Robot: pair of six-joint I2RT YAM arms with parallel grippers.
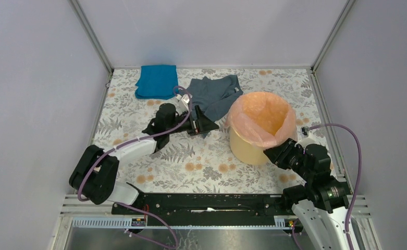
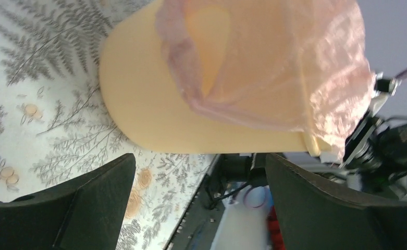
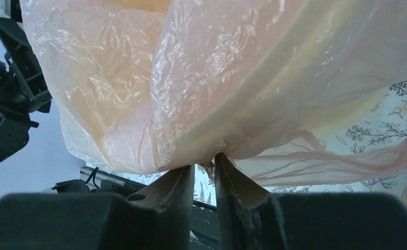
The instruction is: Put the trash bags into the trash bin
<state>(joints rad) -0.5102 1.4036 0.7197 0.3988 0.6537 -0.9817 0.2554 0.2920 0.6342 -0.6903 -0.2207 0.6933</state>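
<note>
The yellow-orange trash bin (image 1: 248, 148) stands right of centre on the floral table. The pale-pink trash bag (image 1: 258, 117) lines it and drapes over its rim. My left gripper (image 1: 210, 125) is open and empty, a little left of the bin, pointing at its side (image 2: 144, 99); its fingers (image 2: 102, 198) frame the bin and the bag (image 2: 274, 67). My right gripper (image 1: 275, 153) sits at the bin's near right rim. Its jaws (image 3: 205, 162) are nearly closed, with a fold of the bag's (image 3: 112, 78) hanging edge pinched at the tips.
A bright blue folded cloth (image 1: 157, 80) and a grey-blue garment (image 1: 217, 94) lie at the back of the table, behind the left gripper. Grey walls enclose the table on three sides. The black rail (image 1: 206, 203) runs along the near edge.
</note>
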